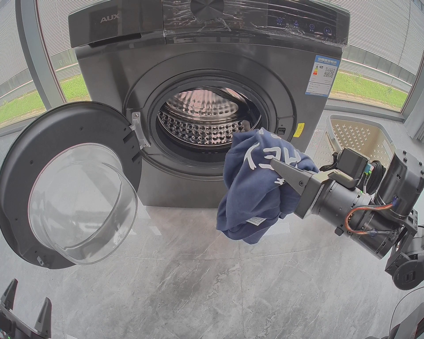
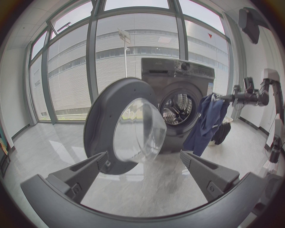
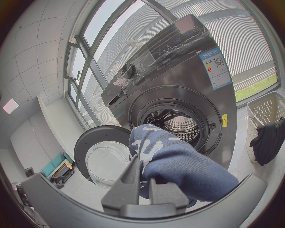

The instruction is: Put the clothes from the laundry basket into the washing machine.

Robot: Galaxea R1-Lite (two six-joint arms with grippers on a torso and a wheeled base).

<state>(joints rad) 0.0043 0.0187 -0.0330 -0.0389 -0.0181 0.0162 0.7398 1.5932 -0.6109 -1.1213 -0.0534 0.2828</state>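
Right gripper [image 1: 277,165] hanging before washing machine [image 1: 198,62] drum opening, fingers clamping blue garment [image 1: 251,190], which is dangling below opening. Left gripper [image 2: 143,155] sitting low, facing machine's swung-out door [image 1: 66,185], fingers spread wide, gripping nothing. Laundry basket [image 1: 360,134] standing just beside washing machine, dark garment [image 3: 267,142] draping over its rim.

washing machine [image 1: 274,66] — logo [image 1: 109,19] on drawer panel [image 1: 137,26] | energy label [image 1: 323,75], front corner | yellow sticker [image 1: 299,129] beside door opening [image 1: 207,121] | blue garment [image 1: 251,190] — white lettering [image 1: 270,158]
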